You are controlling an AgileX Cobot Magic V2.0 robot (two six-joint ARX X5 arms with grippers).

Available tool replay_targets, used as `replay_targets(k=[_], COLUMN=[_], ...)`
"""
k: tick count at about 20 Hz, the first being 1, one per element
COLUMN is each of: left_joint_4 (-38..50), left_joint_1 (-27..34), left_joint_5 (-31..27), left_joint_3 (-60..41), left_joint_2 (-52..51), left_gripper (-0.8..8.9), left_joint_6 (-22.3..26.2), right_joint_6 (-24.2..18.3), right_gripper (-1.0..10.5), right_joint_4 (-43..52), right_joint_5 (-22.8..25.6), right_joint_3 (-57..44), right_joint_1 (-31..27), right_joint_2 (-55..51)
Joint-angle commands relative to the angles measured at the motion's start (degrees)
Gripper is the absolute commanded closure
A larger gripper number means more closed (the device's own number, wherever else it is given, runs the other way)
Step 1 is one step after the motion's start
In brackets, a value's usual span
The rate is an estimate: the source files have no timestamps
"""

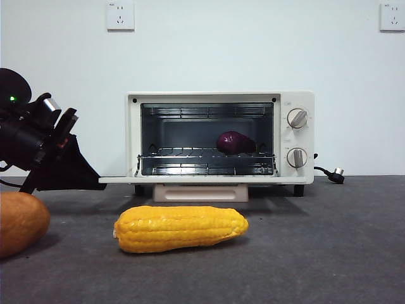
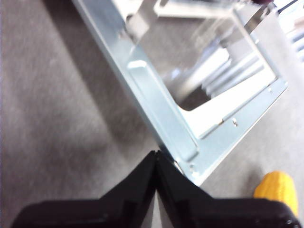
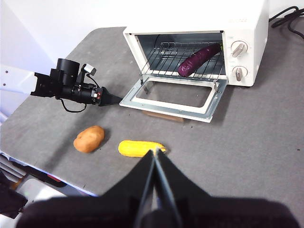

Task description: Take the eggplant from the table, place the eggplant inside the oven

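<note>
The dark purple eggplant (image 1: 235,142) (image 3: 198,59) lies on the wire rack inside the cream-white oven (image 1: 221,96) (image 3: 247,23), toward its knob side. The oven's glass door (image 1: 190,180) (image 3: 171,107) hangs fully open and flat. My left gripper (image 1: 97,182) (image 2: 156,159) (image 3: 116,100) is shut and empty, its tip right at the outer corner of the door (image 2: 156,109). High above the table (image 1: 329,240), my right gripper (image 3: 155,156) is shut with nothing in it.
A yellow corn cob (image 1: 180,228) (image 3: 140,148) (image 2: 278,187) lies on the table in front of the oven. An orange-brown rounded vegetable (image 1: 19,221) (image 3: 89,138) sits at the near left. The oven's power cord (image 1: 329,174) trails to its right.
</note>
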Motion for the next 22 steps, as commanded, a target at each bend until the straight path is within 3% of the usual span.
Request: replay_targets(k=[1,6,22], left_joint_4=[3.1,7.0,23.8], left_joint_1=[-0.6,-0.6,-0.6], left_joint_5=[2.6,5.2,5.0], left_joint_3=[-0.3,-0.3,-0.1], left_joint_2=[0.5,0.5,0.5], left_gripper=[8.22,8.22,8.22], left_joint_6=[-2.5,-5.8,-18.2], right_joint_6=[0.6,0.6,0.6], right_gripper=[9.6,9.6,9.6], right_joint_4=[-1.4,-1.4,-1.4], right_joint_5=[0.3,0.4,0.4], right_joint_3=[0.0,0.0,0.0], right_joint_1=[0.0,0.0,0.0], right_joint_2=[-0.3,-0.3,-0.3])
